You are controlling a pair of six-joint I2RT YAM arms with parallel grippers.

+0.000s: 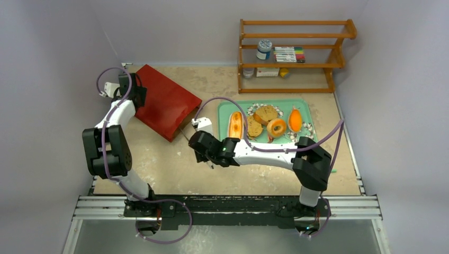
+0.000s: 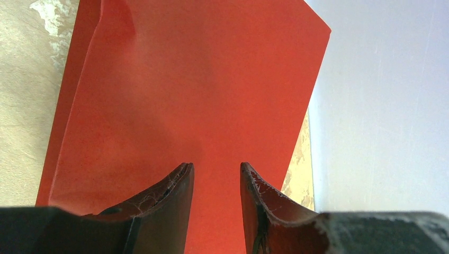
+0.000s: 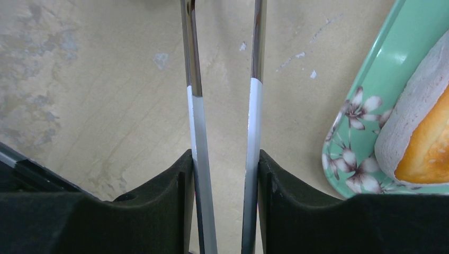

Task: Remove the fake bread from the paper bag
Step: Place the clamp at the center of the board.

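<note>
The red paper bag (image 1: 165, 102) lies flat at the far left, its mouth toward the middle. It fills the left wrist view (image 2: 190, 90). My left gripper (image 1: 136, 96) is over its far-left end, jaws open (image 2: 216, 166), nothing between them. The fake bread lies on the green floral tray (image 1: 225, 108): long loaf (image 1: 235, 125), two slices (image 1: 266, 114), ring bagel (image 1: 276, 127), orange roll (image 1: 295, 120). My right gripper (image 1: 198, 151) is shut (image 3: 224, 156) on metal tongs (image 3: 193, 106), whose tips (image 1: 184, 134) point at the bag's mouth. The loaf's end (image 3: 423, 143) shows in the right wrist view.
A wooden shelf (image 1: 296, 36) with a jar and markers stands at the back right. The tray's corner (image 3: 365, 111) is just right of the tongs. Grey walls close in the left, back and right sides. A metal rail (image 1: 227, 203) runs along the near edge.
</note>
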